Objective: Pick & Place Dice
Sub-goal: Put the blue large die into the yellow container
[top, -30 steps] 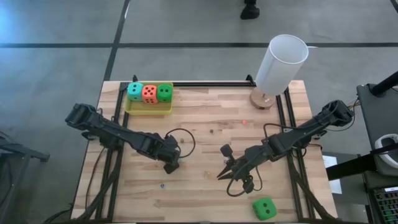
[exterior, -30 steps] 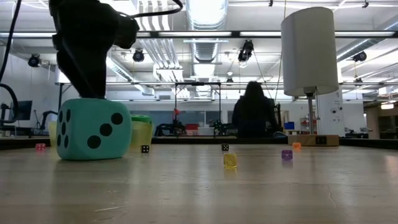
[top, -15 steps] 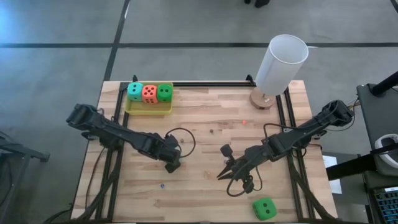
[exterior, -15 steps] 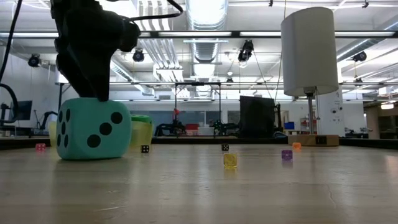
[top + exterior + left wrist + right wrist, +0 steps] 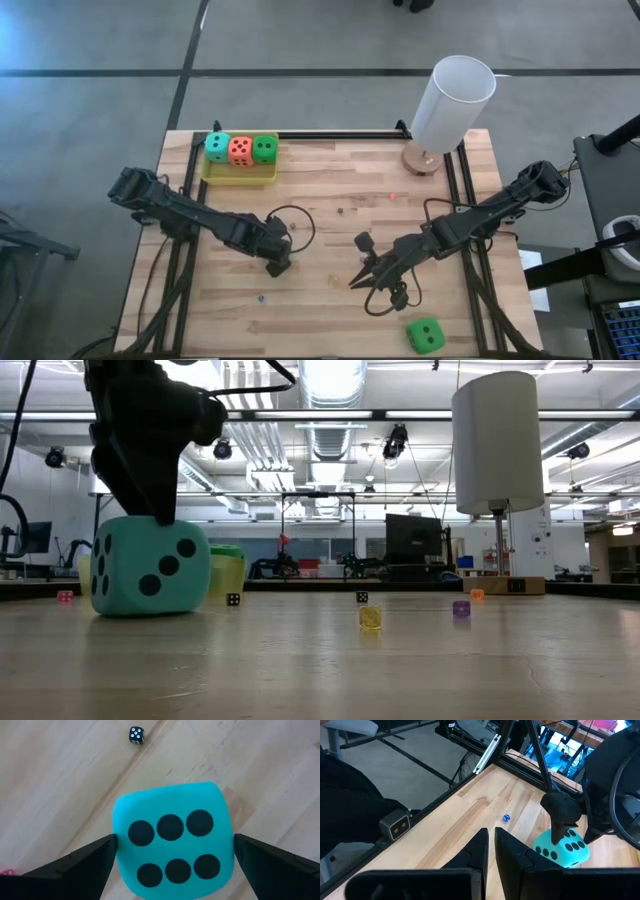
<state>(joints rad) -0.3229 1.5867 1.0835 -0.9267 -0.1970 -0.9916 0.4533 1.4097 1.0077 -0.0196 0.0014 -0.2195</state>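
Note:
A teal die [image 5: 172,840] rests on the wooden table, its six-pip face up, under my left gripper [image 5: 277,265]. That gripper is open and points down, one finger on either side of the die's top. My right gripper [image 5: 358,283] waits shut above the table's middle, right of the left gripper. A bright green die [image 5: 425,334] lies near the table's near right corner. A translucent yellow tray [image 5: 240,178] at the far left holds a teal die [image 5: 217,147], an orange-red die [image 5: 240,150] and a green die [image 5: 264,148] in a row. My left gripper comes at the teal die from above, fingers pointing down. One fingertip [image 5: 107,845] stands at one upper side edge and the other [image 5: 242,842] at the opposite edge. Whether they touch the die I cannot tell. The die sits flat on the table.
A tall white cylinder [image 5: 452,100] on a round wooden base [image 5: 422,158] stands at the far right corner. Tiny dice are scattered over the table: a black one [image 5: 136,734], a blue one [image 5: 506,818], a yellow one [image 5: 370,618], a purple one [image 5: 461,608].
My left gripper has come down slightly, my right arm has kept still, and the teal die stays where it was. A person who stood in the room beyond the table's far edge has gone out of view.

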